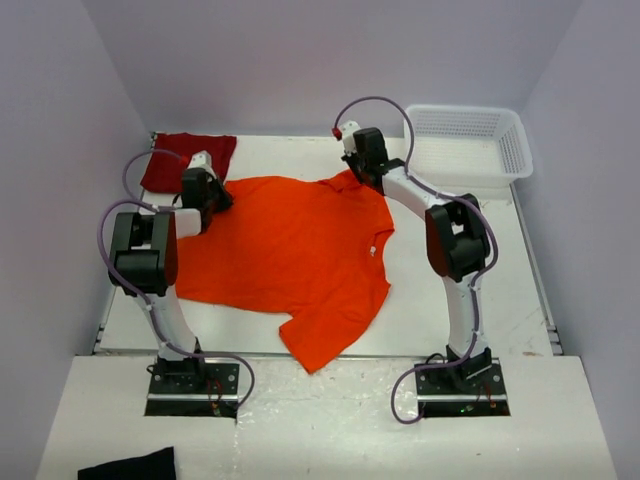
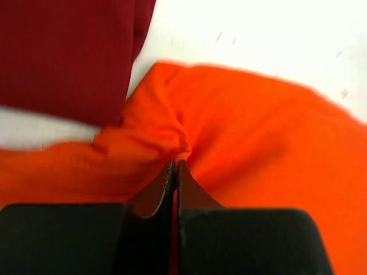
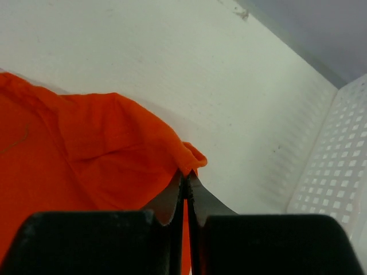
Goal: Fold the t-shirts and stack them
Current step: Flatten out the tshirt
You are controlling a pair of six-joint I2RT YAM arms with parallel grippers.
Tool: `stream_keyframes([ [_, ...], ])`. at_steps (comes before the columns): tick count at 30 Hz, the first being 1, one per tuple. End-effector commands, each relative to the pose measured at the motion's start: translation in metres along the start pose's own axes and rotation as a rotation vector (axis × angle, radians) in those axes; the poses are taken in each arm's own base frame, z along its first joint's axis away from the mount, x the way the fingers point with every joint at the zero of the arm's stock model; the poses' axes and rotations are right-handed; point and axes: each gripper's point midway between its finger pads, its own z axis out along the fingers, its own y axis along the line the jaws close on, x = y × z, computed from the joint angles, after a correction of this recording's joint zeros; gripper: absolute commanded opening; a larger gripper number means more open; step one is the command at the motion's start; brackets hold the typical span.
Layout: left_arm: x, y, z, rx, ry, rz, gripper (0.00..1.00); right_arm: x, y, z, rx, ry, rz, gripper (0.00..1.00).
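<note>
The left claw (image 2: 176,163) rises from the 6 o'clock edge, its two dark jaws pressed together on a bunched ridge of the orange t-shirt (image 2: 264,132). The orange cloth puckers at the tips and spreads out toward 3 and 9 o'clock. The crimson t-shirt (image 2: 63,51) fills the 10 to 11 o'clock corner, its edge touching the orange fabric. Bare white counter (image 2: 258,34) shows from 12 to 2 o'clock, with a blurred strip at 9 o'clock.

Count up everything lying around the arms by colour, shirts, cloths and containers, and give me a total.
Orange t-shirt: 1
Dark red t-shirt: 1
Black cloth: 1
White basket: 1
Total: 4
</note>
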Motion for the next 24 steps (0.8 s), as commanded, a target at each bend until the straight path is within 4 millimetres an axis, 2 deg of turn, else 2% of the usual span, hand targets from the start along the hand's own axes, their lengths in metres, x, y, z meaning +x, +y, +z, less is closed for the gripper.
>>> stream_keyframes([
  [1, -0.065, -0.029, 0.011, 0.095, -0.154, 0.022, 0.00, -0.093, -0.034, -0.025, 0.028, -0.234, 0.075, 0.00],
  [6, -0.077, -0.028, 0.012, 0.086, -0.173, 0.026, 0.00, -0.088, -0.041, -0.017, 0.013, -0.219, 0.083, 0.00],
  [10, -0.089, -0.022, 0.010, 0.066, -0.190, 0.009, 0.00, -0.095, -0.048, -0.022, 0.018, -0.232, 0.089, 0.00],
  [12, -0.093, -0.010, 0.006, 0.011, -0.197, -0.001, 0.00, -0.095, -0.050, -0.023, 0.021, -0.227, 0.091, 0.00],
  [14, -0.107, -0.001, -0.006, -0.028, -0.244, -0.007, 0.00, -0.095, -0.054, -0.022, 0.033, -0.218, 0.093, 0.00],
  [15, -0.105, 0.007, -0.010, -0.046, -0.243, -0.020, 0.00, -0.094, -0.055, -0.022, 0.036, -0.211, 0.090, 0.00],
  [17, -0.113, 0.014, -0.020, -0.056, -0.263, -0.042, 0.00, -0.093, -0.059, -0.022, 0.048, -0.208, 0.092, 0.00],
  [20, -0.121, 0.041, -0.031, -0.120, -0.273, -0.081, 0.00, -0.092, -0.062, -0.021, 0.045, -0.201, 0.102, 0.00],
  [24, -0.134, 0.062, -0.044, -0.177, -0.317, -0.106, 0.00, -0.092, -0.064, -0.022, 0.051, -0.193, 0.100, 0.00],
])
